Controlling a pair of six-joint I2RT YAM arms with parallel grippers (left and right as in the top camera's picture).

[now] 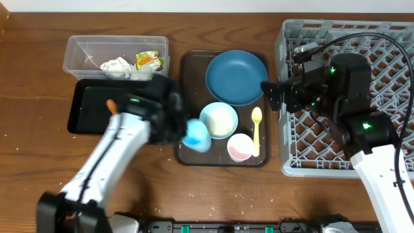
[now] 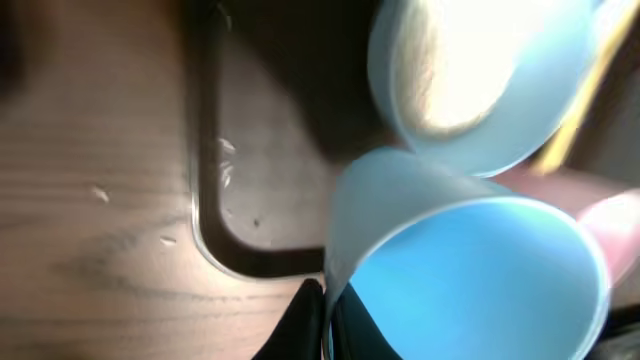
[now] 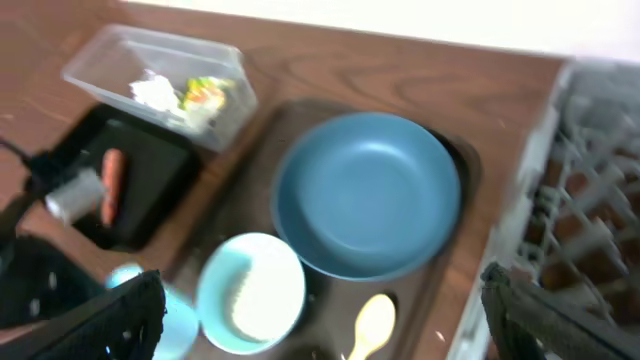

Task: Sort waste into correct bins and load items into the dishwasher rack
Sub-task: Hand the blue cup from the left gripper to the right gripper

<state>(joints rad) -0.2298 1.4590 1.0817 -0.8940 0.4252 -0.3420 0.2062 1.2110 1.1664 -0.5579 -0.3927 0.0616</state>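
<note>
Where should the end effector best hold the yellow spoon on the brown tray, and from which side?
Probably the thin handle of the yellow spoon, near its middle, coming straight down from above and closing across its width: it lies flat on the tray, and the pink cup stands close beside it.

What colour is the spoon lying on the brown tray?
The spoon is pale yellow, seen best in the overhead view.
</note>
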